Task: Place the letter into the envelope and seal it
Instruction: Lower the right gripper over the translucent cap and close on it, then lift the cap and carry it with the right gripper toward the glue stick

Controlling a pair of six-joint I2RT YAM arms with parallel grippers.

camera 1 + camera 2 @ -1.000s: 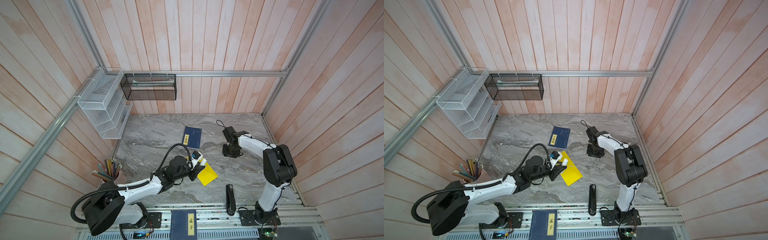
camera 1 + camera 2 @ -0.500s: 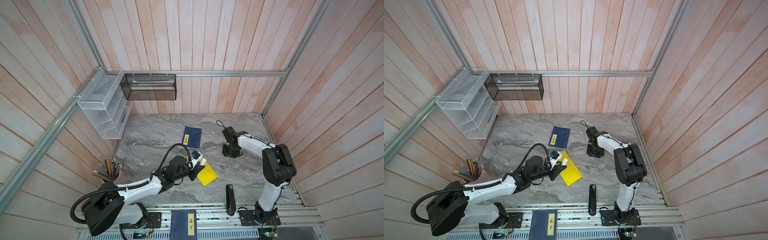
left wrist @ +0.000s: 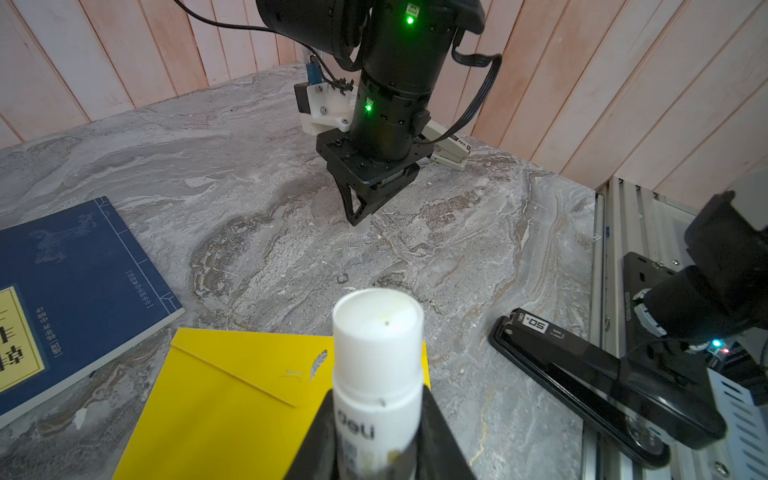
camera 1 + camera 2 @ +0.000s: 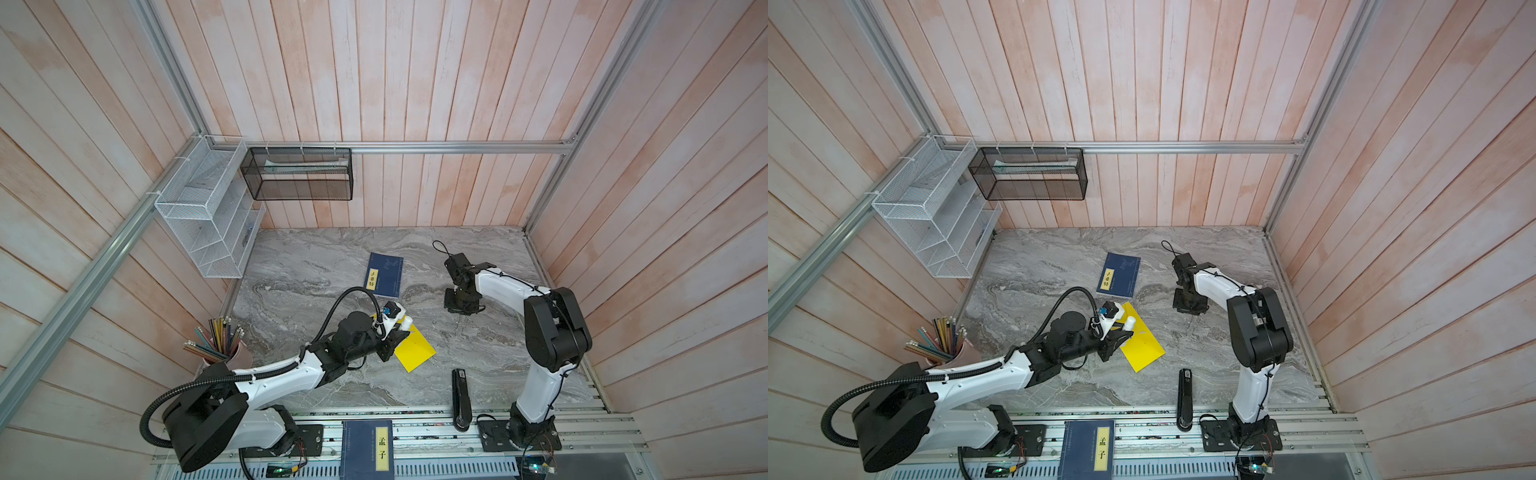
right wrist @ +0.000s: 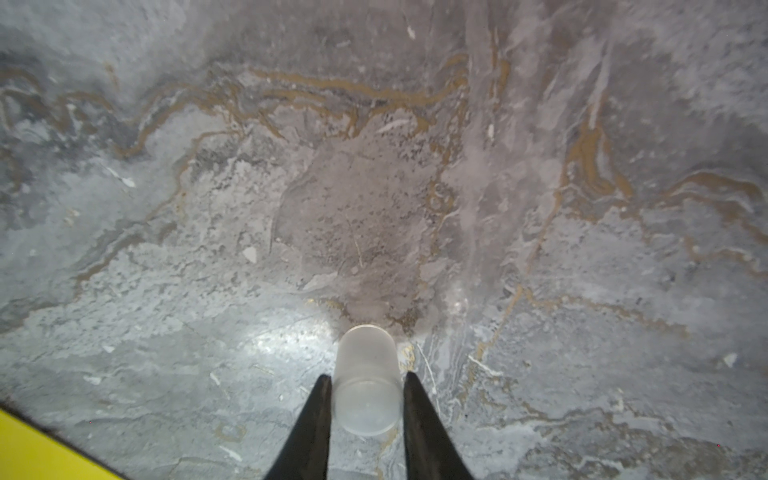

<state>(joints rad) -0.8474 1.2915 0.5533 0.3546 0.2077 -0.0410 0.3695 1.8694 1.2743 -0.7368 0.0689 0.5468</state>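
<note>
Around cap (image 5: 367, 380), right fingers (image 5: 309, 432) narrowed.

Left claw (image 3: 376, 440) clamped low over the table, right claw (image 5: 368, 399) pointing straight down.

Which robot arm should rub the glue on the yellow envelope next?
The left. Its gripper holds the uncapped glue stick right above the envelope. The right gripper, off to the side, has the frosted cap between its fingers.
</note>
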